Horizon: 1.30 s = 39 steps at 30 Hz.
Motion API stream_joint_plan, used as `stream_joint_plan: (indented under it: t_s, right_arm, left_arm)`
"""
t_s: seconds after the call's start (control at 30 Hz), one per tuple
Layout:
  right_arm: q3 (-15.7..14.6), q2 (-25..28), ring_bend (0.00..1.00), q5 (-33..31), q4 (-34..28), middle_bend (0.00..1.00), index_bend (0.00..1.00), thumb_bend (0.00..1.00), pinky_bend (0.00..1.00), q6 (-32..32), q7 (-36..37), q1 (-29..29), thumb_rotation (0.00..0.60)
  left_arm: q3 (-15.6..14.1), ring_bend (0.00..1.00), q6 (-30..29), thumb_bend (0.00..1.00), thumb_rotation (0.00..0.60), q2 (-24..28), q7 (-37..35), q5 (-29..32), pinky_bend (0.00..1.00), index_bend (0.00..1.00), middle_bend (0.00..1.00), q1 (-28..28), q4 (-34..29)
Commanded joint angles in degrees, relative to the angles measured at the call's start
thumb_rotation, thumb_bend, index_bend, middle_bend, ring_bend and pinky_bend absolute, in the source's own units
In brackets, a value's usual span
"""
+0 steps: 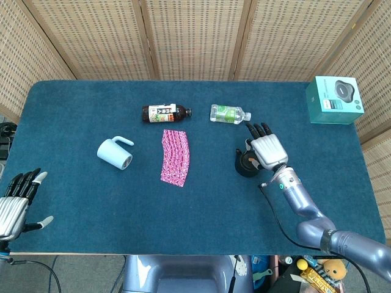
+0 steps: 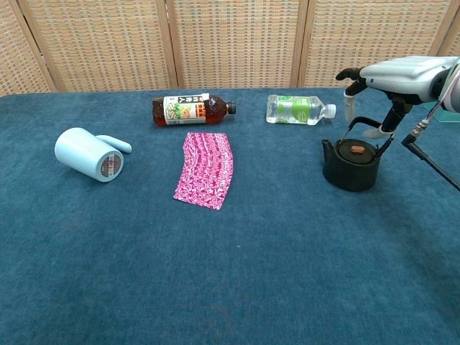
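1. You are working over a wide table [image 1: 73, 201] covered in blue cloth, and everything on it is lying well apart from the rest.
2. Your right robot hand [image 1: 267, 149] is hovering just above the black kettle [image 2: 351, 164], palm down with the index finger and thumb pointing down and the other fingers stretched out; it is holding nothing, though in the chest view the thumb seems to be dipping toward the kettle's raised wire handle. I cannot tell whether it is touching.
3. Your left robot hand [image 1: 18, 201] is waiting at the near left corner, fingers spread and holding nothing, well away from every item.
4. The kettle is standing upright on the right half of the table, just nearer to you than the clear bottle [image 2: 298, 109] with the green label, which is lying on its side.
5. Judging from this, you are in the approach step: the hand is positioned but no grip is formed. The next move calls for lowering slightly and curling the fingers under the handle's arch, keeping the kettle from tipping.
6. Further left, a dark bottle [image 2: 190, 110] is lying on its side, a pink patterned cloth [image 2: 206, 169] is lying flat, and a pale blue mug [image 2: 88, 154] is resting on its side.
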State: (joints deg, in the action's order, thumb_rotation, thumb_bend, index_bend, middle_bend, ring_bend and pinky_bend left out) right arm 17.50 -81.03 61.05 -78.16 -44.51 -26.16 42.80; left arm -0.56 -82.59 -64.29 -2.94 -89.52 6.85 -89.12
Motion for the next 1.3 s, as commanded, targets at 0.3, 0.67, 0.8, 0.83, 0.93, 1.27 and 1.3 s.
stream_joint_plan:
  t_s: [0.3, 0.67, 0.8, 0.83, 0.93, 1.27, 1.3]
  right_arm:
    - [-1.26, -2.33, 0.0, -3.37, 1.66, 0.0, 0.48, 0.53, 0.04, 0.62, 4.03, 1.84, 0.6]
    - [-3.03, -5.78, 0.0, -6.67, 5.79, 0.0, 0.48, 0.53, 0.04, 0.14, 3.84, 3.46, 0.6]
    - [-3.66, -5.92, 0.0, -6.19, 6.27, 0.0, 0.48, 0.53, 0.04, -0.23, 4.25, 3.51, 0.6]
    - [-3.77, -5.92, 0.0, -6.0, 6.3, 0.0, 0.48, 0.53, 0.04, -0.38, 4.31, 3.5, 0.6]
    - [-4.06, -5.94, 0.0, -5.39, 6.39, 0.0, 0.49, 0.53, 0.04, -0.93, 4.7, 3.42, 0.6]
    - [-4.65, -5.53, 0.0, -5.32, 7.1, 0.0, 0.49, 0.53, 0.04, -1.15, 6.59, 2.96, 0.6]
    - [-4.8, -5.48, 0.0, -5.38, 7.34, 0.0, 0.49, 0.53, 0.04, -0.96, 6.73, 2.93, 0.6]
  left_arm:
    - [-0.08, 0.0, 0.17, 0.01, 0.6, -0.01, -0.08, 0.03, 0.0, 0.0, 0.0, 0.08, 0.0]
    - [-0.21, 0.0, 0.09, 0.01, 0.6, 0.14, -0.61, -0.07, 0.0, 0.0, 0.0, 0.02, 0.03]
    - [-0.19, 0.0, 0.29, 0.01, 0.6, 0.17, -0.7, 0.05, 0.0, 0.0, 0.0, 0.1, 0.06]
    - [-0.2, 0.0, 0.33, 0.01, 0.6, 0.17, -0.71, 0.06, 0.0, 0.0, 0.0, 0.11, 0.06]
    - [-0.22, 0.0, 0.52, 0.01, 0.6, 0.17, -0.7, 0.13, 0.0, 0.0, 0.0, 0.18, 0.08]
    - [-0.31, 0.0, 0.53, 0.01, 0.6, 0.15, -0.55, 0.06, 0.0, 0.0, 0.0, 0.16, -0.09]
    - [-0.31, 0.0, 0.53, 0.01, 0.6, 0.15, -0.55, 0.08, 0.0, 0.0, 0.0, 0.16, -0.07]
